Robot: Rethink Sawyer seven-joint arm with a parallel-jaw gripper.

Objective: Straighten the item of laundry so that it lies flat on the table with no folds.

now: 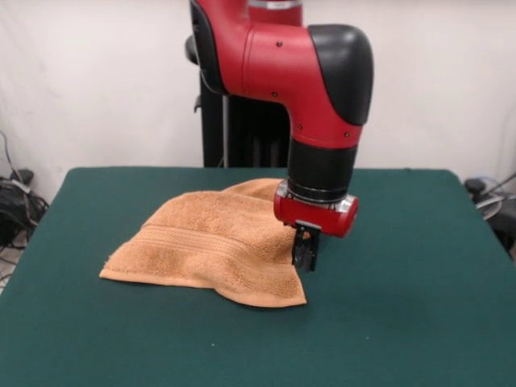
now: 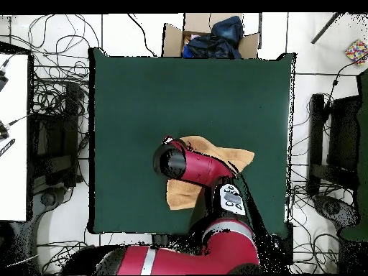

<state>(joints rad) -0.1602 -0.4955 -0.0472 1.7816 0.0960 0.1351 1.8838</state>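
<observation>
Since the towel (image 1: 214, 246) lies folded and bunched on the table (image 1: 403, 322) just beside the claw (image 1: 305, 256), whose grip I cannot tell, this soft, limp cloth seems best pinched at a corner

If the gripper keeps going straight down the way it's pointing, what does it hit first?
Most likely the towel: the gripper points straight down at its right edge. Depth is unclear, so it could just miss and meet the green table.

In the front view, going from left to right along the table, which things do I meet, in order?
Bare table → orange towel → gripper at the towel's right edge → bare table again.
</observation>
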